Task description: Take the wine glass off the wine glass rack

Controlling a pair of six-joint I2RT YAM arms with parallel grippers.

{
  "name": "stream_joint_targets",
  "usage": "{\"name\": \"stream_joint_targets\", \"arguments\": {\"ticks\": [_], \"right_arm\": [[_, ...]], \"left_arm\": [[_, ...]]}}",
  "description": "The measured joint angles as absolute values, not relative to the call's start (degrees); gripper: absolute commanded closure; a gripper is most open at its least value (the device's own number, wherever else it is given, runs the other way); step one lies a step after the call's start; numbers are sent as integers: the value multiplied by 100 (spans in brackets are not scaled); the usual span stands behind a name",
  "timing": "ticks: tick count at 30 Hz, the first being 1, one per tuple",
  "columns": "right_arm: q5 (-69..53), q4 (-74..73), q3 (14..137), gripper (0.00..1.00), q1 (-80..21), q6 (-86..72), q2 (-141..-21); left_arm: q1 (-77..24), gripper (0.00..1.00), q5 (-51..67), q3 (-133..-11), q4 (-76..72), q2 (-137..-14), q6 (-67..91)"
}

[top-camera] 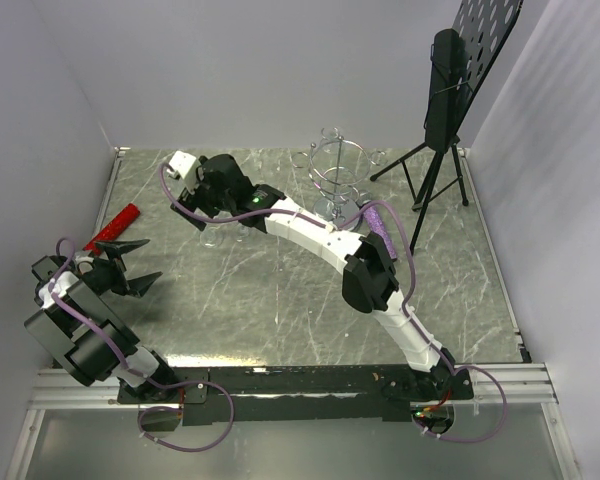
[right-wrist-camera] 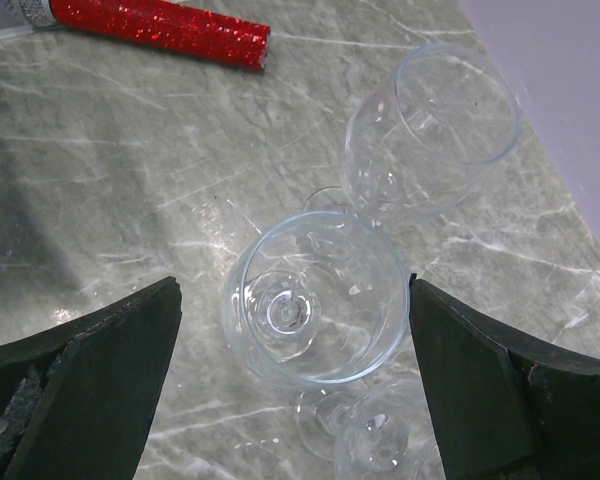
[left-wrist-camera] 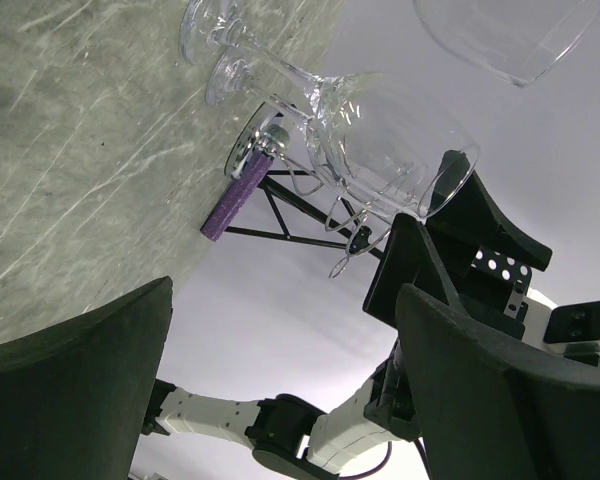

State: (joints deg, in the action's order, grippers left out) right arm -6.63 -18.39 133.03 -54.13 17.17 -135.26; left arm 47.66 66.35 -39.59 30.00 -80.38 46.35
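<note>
Wine glass (right-wrist-camera: 315, 345) between spread right gripper (right-wrist-camera: 292, 295) jaws, red glitter tube (right-wrist-camera: 165, 25)

The top external camera sits high above and behind the arm bases and tilts down over the whole desk (top-camera: 280, 310). The bases lie at 6 o'clock and the wine glass rack (top-camera: 335, 172) near 12 to 1 o'clock. The left wrist camera rides low at the desk's 8 o'clock. It is rolled so the surface slants across its upper left, and it looks sideways past the left fingers (left-wrist-camera: 75, 390) toward 2 o'clock. The right wrist camera hangs close over the wine glasses (right-wrist-camera: 315, 310) near 11 o'clock, facing down at a steep slant between the right fingers (right-wrist-camera: 95, 365). Both wrist views share those glasses. The overhead view shares the red tube (right-wrist-camera: 160, 25) with the right wrist, and the rack and purple tube (left-wrist-camera: 235, 200) with the left.
</note>
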Motion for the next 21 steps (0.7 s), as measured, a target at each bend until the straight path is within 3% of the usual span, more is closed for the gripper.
{"name": "stream_joint_targets", "arguments": {"ticks": [21], "right_arm": [[-703, -1559, 13264, 0, -5413, 1594, -13439]], "left_arm": [[4766, 4, 6632, -3962, 3028, -8038, 4622]]}}
